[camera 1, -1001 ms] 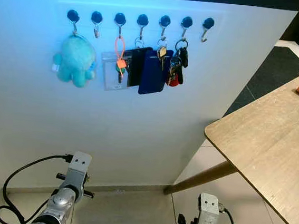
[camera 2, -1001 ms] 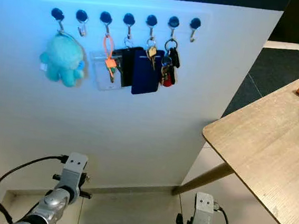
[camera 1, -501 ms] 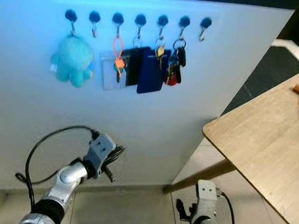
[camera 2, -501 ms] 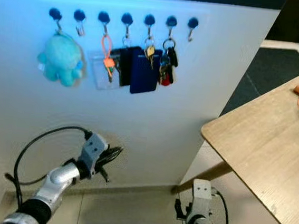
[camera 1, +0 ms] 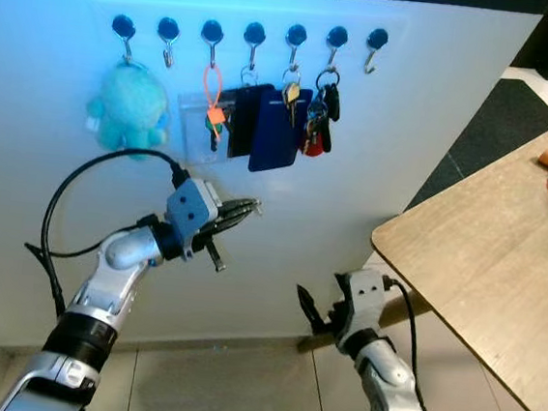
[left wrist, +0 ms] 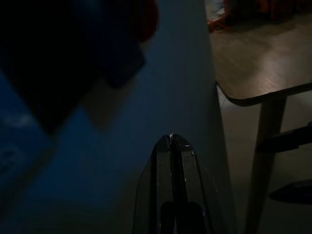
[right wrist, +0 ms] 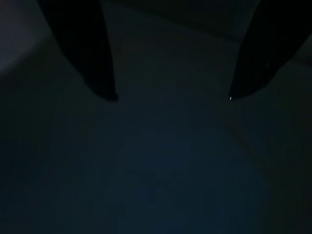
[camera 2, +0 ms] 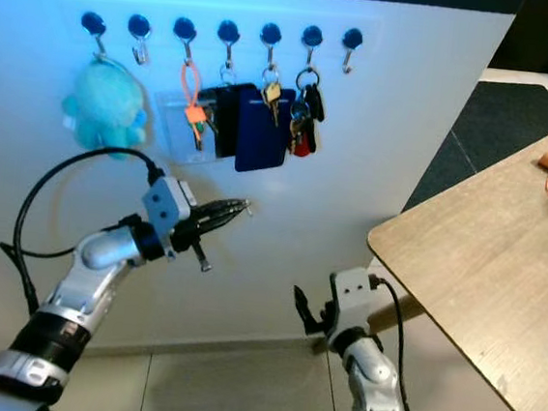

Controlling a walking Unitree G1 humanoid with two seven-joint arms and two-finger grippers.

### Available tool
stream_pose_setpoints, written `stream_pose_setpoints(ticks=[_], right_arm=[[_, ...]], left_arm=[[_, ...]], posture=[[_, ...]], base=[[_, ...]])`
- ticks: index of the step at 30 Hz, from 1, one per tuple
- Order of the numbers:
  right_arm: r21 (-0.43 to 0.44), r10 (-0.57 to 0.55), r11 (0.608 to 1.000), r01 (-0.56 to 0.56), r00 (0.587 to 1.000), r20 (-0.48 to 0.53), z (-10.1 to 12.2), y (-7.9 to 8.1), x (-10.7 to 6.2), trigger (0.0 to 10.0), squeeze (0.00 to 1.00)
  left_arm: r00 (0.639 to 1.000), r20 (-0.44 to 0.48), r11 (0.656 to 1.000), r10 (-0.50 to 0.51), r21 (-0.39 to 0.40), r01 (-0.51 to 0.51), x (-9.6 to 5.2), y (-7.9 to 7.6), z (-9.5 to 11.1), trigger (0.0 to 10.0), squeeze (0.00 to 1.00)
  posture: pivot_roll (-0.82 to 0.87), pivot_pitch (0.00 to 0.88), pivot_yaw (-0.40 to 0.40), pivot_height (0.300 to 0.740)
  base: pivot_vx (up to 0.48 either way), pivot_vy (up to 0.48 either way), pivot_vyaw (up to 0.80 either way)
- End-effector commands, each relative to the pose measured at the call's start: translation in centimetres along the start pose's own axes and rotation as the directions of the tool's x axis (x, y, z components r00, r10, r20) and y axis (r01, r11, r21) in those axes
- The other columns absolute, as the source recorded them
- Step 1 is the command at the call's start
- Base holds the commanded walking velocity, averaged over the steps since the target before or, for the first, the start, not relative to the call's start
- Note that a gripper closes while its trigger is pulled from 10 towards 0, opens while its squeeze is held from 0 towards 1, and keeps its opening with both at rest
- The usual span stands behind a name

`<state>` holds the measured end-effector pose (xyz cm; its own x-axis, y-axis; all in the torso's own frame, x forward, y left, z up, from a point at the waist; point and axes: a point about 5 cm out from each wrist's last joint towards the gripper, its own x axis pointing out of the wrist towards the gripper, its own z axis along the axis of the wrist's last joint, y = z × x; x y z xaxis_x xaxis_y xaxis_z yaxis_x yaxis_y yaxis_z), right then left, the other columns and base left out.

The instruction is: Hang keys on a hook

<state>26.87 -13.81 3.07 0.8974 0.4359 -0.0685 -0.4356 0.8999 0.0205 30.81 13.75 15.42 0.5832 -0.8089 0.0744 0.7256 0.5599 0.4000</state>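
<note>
We find the left gripper (camera 1: 251,205) raised below the bunch of metal keys (camera 1: 319,122) hanging on a black-capped wall hook (camera 1: 337,39), fingers pressed together, empty. Right gripper (camera 1: 305,306) a little lower, fingers spread; its wrist view too dark.

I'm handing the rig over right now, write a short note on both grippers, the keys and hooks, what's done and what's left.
Left gripper: raised toward the white wall below the hook row, fingers shut; whether anything is pinched between them cannot be seen.
Right gripper: a little lower than the left, fingers open, holding nothing.
Hooks: seven in a row. The second hook and the last hook are free. The others carry a teal plush, card holders and a key bunch.
Done: left arm brought up to the wall.
Left: whether keys are in hand is unclear; hang them on a free hook.
</note>
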Motion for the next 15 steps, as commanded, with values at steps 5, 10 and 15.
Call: stream_pose_setpoints(ticks=[5,10,15], right_arm=[[-0.019,0.087,0.996,-0.085,0.981,0.171,3.9,1.3,1.0,10.0,0.00],[-0.053,0.122,0.992,-0.113,0.965,0.230,5.6,2.1,1.1,10.0,0.00],[-0.054,0.131,0.991,-0.121,0.959,0.251,6.5,2.3,0.9,10.0,0.00]], left_arm=[[0.994,0.101,0.996,-0.043,0.079,0.035,0.4,1.5,4.1,10.0,0.00],[0.986,0.125,0.991,-0.110,0.093,0.099,-0.3,1.7,6.3,10.0,0.00],[0.981,0.110,0.984,-0.163,0.091,0.153,-1.8,2.2,8.0,10.0,0.00]], posture=[[0.02,0.073,-0.032,0.740],[0.02,0.067,-0.032,0.740],[0.02,0.071,-0.034,0.740]], base=[[0.000,0.000,0.00],[0.000,0.000,0.00],[0.000,0.000,0.00]])
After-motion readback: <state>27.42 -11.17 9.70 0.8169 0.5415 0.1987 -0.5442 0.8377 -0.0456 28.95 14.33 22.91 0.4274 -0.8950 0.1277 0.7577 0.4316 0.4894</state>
